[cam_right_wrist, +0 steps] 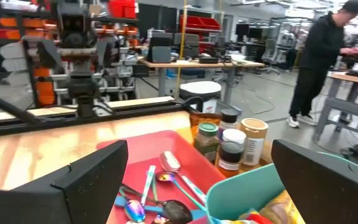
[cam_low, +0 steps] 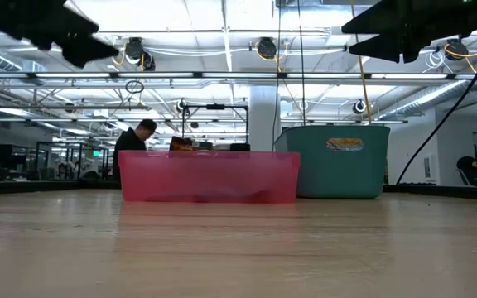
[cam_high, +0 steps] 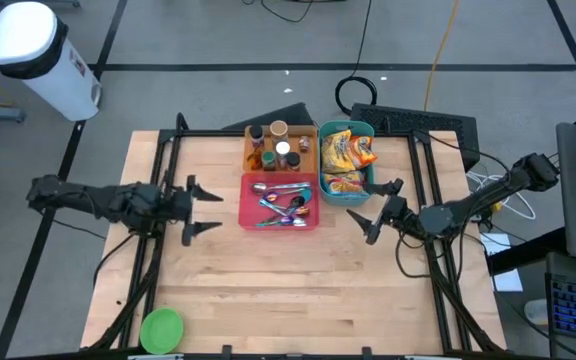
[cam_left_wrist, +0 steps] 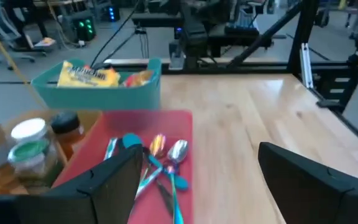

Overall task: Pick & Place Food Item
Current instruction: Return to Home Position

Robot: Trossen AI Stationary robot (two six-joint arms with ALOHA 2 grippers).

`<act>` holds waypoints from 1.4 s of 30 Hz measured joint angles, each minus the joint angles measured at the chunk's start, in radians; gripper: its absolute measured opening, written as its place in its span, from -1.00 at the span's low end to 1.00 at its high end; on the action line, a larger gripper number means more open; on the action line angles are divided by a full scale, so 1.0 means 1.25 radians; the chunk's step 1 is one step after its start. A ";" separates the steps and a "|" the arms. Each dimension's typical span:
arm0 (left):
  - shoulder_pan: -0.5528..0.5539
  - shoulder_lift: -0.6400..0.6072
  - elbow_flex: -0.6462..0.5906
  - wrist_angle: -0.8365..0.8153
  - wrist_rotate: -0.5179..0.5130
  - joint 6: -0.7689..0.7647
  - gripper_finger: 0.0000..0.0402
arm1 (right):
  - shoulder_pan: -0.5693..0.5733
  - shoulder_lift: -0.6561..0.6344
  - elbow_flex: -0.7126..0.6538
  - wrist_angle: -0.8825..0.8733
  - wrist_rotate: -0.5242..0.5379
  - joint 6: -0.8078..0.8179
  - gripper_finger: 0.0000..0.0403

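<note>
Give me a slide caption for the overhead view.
Left claw and right claw hang open either side of the red bin holding spoons.

Just ahead of the jaws of the black left gripper [cam_high: 211, 211], the red bin [cam_high: 313, 215] held blue, silver and rainbow-sheened spoons [cam_high: 283, 203], while beside the jaws of the black right gripper [cam_high: 376, 207] the teal bin [cam_high: 346, 199] showed yellow and orange packets [cam_high: 340, 150], all on the pale wood-grain table [cam_high: 268, 290]
</note>
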 joint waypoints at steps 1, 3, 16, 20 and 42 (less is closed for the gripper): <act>-0.002 -0.027 -0.021 -0.002 -0.008 0.002 0.61 | 0.000 -0.009 0.000 -0.001 0.000 -0.008 0.94; -0.002 -0.079 -0.046 -0.003 -0.023 0.016 0.60 | 0.008 -0.040 0.000 -0.032 -0.002 -0.038 0.94; -0.001 -0.317 -0.128 -0.064 -0.069 0.041 0.60 | -0.076 -0.435 -0.065 -0.289 -0.255 -0.061 0.94; 0.003 -0.346 -0.164 -0.062 -0.069 0.032 0.63 | -0.135 -0.493 -0.161 -0.266 -0.342 -0.047 0.94; 0.036 -0.332 -0.265 0.135 -0.042 -0.005 0.60 | -0.267 -0.541 -0.319 -0.096 -0.629 -0.016 0.94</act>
